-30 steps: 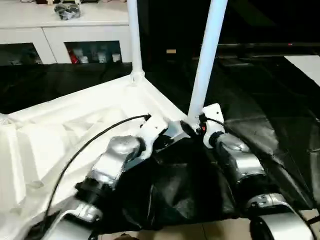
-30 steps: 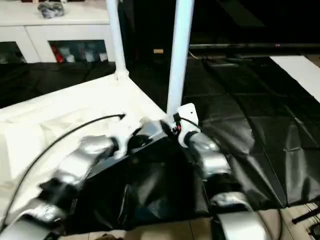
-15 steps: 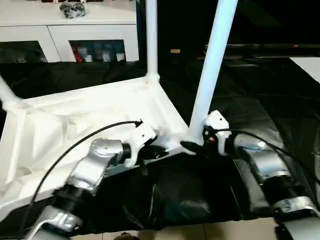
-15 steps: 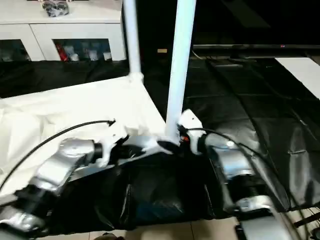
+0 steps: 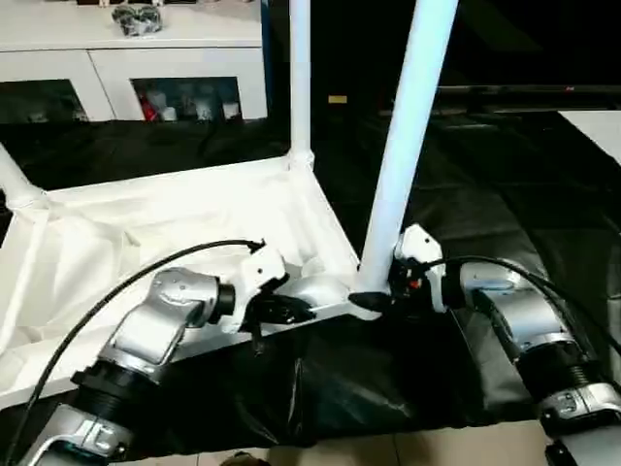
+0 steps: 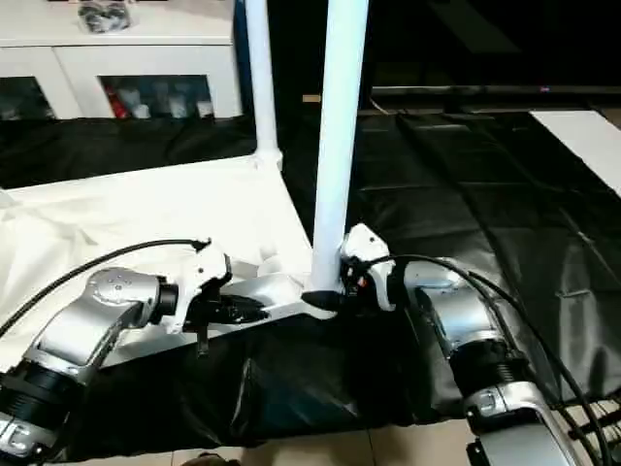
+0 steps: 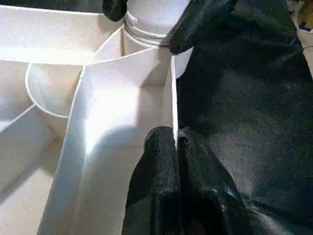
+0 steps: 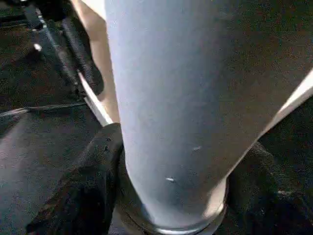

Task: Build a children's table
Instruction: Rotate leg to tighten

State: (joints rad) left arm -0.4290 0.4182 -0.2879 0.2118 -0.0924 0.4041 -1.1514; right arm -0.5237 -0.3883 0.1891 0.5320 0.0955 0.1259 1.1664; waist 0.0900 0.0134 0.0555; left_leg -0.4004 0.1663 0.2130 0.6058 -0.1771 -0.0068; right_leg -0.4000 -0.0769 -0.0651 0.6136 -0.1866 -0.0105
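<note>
The children's table lies upside down: a white ribbed tabletop [image 5: 175, 223] on black cloth. A leg [image 5: 299, 78] stands in its far corner socket. Another leg [image 5: 15, 184] rises at the left edge. The near-corner leg [image 5: 408, 146] stands almost upright in its socket. My right gripper [image 5: 371, 299] is shut on that leg's base, one black finger [image 8: 83, 196] on each side of the tube. My left gripper [image 5: 291, 313] is shut on the tabletop's near rim beside that corner, its fingertips [image 7: 164, 142] pinching the thin white wall.
A white cabinet [image 5: 126, 58] with glass doors stands behind the work. Black cloth [image 5: 505, 194] covers the big table to the right and in front. A strip of pale floor [image 5: 388, 451] shows below its near edge. A cable loops over my left forearm [image 5: 155, 330].
The children's table has shifted. My right gripper's fingers have drawn in around the base of the near leg. My left gripper keeps its pinch on the rim.
</note>
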